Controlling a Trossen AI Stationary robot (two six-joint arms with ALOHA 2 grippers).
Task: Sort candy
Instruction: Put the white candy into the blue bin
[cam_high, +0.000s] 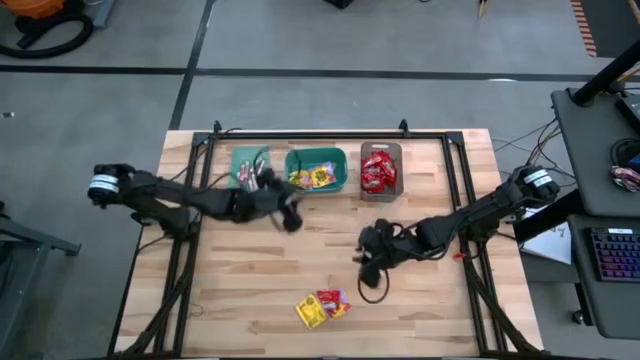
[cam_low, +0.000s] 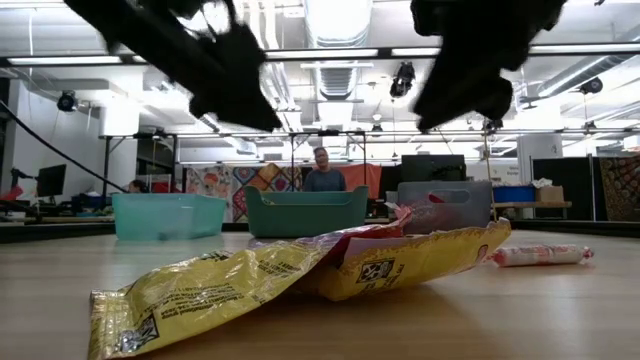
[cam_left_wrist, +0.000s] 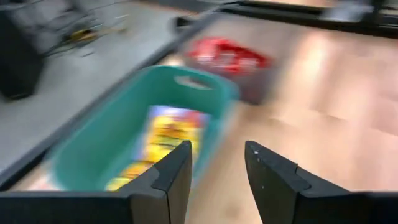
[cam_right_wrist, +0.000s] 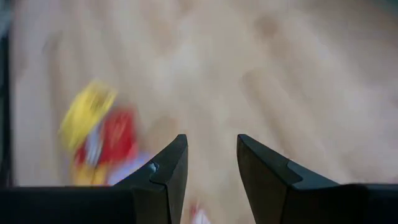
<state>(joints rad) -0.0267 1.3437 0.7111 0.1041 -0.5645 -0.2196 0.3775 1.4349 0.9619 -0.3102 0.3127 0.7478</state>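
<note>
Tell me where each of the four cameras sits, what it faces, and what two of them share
High view: overhead, looking down on the table and both arms.
Low view: at tabletop height, facing the yellow packet; arms dark above.
Left wrist view: on the left arm, facing the middle teal bin past the open left gripper.
Right wrist view: on the right arm, facing loose candy past the open right gripper.
Shared: high and low views both show the yellow packet.

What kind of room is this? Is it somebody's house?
Not a house, more likely a robot lab or workshop. Long ceiling lights hang over a big open room, a keyboard sits on a desk beside the wooden table, and a person stands far behind the bins.
</note>
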